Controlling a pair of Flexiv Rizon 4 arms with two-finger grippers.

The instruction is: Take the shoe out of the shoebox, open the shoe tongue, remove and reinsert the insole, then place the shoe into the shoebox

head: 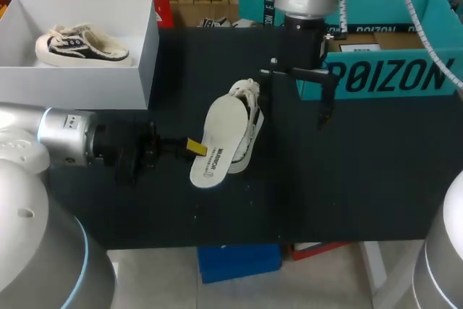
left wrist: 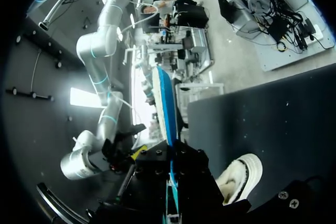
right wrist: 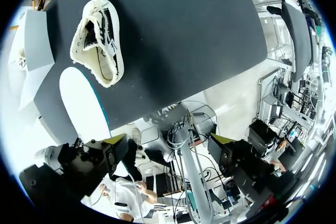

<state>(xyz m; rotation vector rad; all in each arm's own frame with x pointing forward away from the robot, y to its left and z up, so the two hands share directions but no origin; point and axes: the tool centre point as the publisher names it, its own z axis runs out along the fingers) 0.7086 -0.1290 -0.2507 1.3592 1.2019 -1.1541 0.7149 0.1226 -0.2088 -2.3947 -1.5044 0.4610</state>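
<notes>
since the insole [head: 219, 141] looks light and floppy, the left gripper [head: 194, 147] pinches its edge beside the shoe [head: 252, 122]; the right gripper [head: 294, 99] hangs spread nearby.

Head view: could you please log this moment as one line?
insole out, held by left gripper | shoe on table | right gripper open, empty
</notes>
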